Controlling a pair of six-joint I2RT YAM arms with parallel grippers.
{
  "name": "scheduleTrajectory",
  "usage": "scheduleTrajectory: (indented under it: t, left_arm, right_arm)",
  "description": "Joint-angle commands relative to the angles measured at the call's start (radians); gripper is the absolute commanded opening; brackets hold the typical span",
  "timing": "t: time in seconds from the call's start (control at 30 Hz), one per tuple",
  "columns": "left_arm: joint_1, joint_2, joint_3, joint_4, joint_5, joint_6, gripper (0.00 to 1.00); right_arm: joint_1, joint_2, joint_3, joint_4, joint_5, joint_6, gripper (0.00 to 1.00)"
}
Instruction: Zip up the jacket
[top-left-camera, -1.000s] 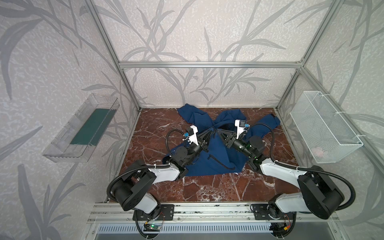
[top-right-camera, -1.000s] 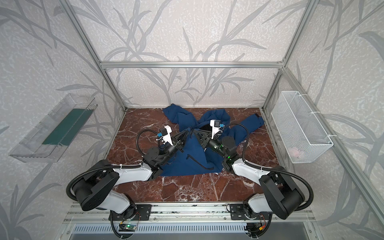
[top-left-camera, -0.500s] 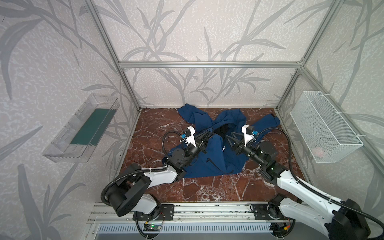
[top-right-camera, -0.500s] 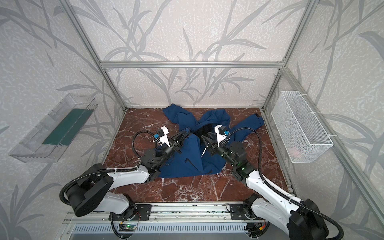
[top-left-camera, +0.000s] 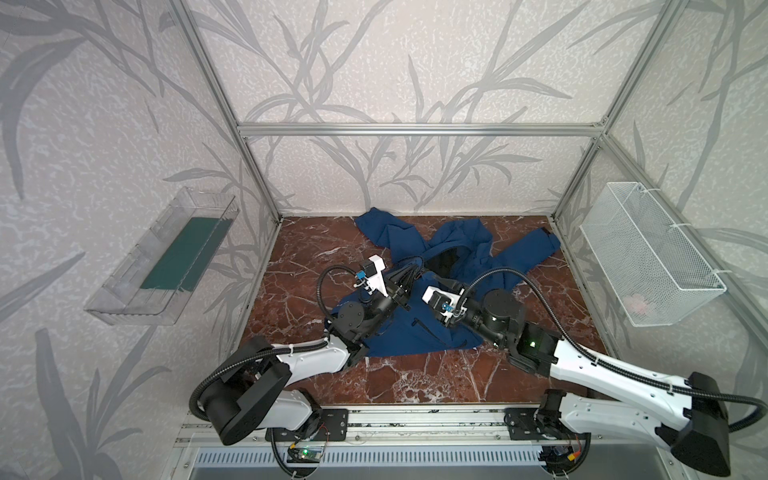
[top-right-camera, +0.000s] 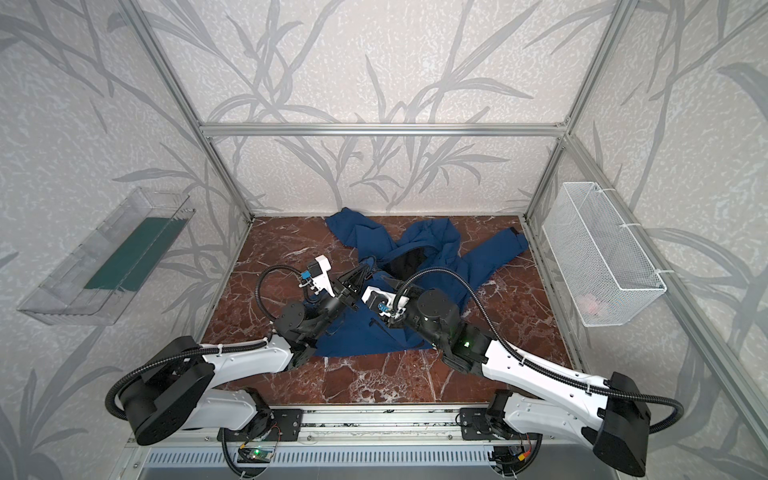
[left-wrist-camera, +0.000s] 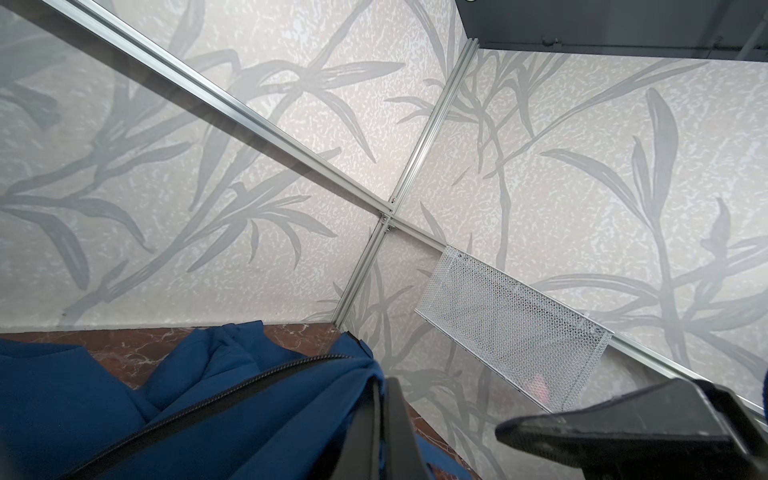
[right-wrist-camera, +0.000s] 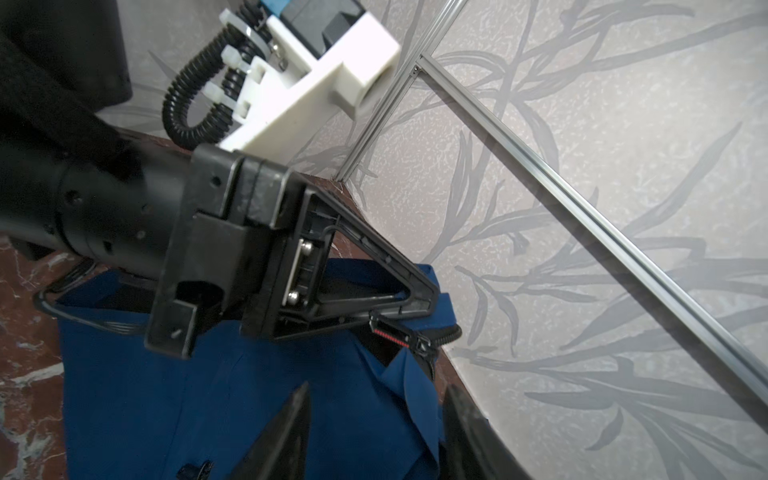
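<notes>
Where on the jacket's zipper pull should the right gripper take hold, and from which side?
Probably the flat tab with red marks, sticking out beside the slider, next to the shut left gripper that pinches the jacket edge. The open right gripper faces it; advance straight, closing on its flat faces.

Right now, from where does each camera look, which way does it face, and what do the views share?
Top views: high at the front, looking down at the jacket on the table; both arms show.
Left wrist: on the left arm, facing the wire basket; its fingers pinch the jacket.
Right wrist: on the right arm, facing the left gripper; its own fingertips show.
All views share the jacket.
</notes>
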Motion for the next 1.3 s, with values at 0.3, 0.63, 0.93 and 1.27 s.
scheduleTrajectory:
  t: [0.3,0.63,0.93,1.27]
  left_arm:
    - [-0.015,-0.024,-0.004,0.038,-0.016,-0.003,0.00]
    - [-0.027,-0.024,-0.002,0.036,-0.022,0.007,0.00]
    - [-0.033,-0.030,-0.009,0.035,-0.030,0.014,0.00]
    - [-0.039,-0.032,-0.007,0.026,-0.031,0.020,0.00]
  right_arm:
    - [0.017,0.102,0.100,0.028,0.094,-0.098,0.50]
    - [0.017,0.147,0.128,0.053,0.125,-0.096,0.39]
    - [0.010,0.146,0.137,0.059,0.126,-0.078,0.34]
    - [0.002,0.130,0.151,0.047,0.120,-0.035,0.32]
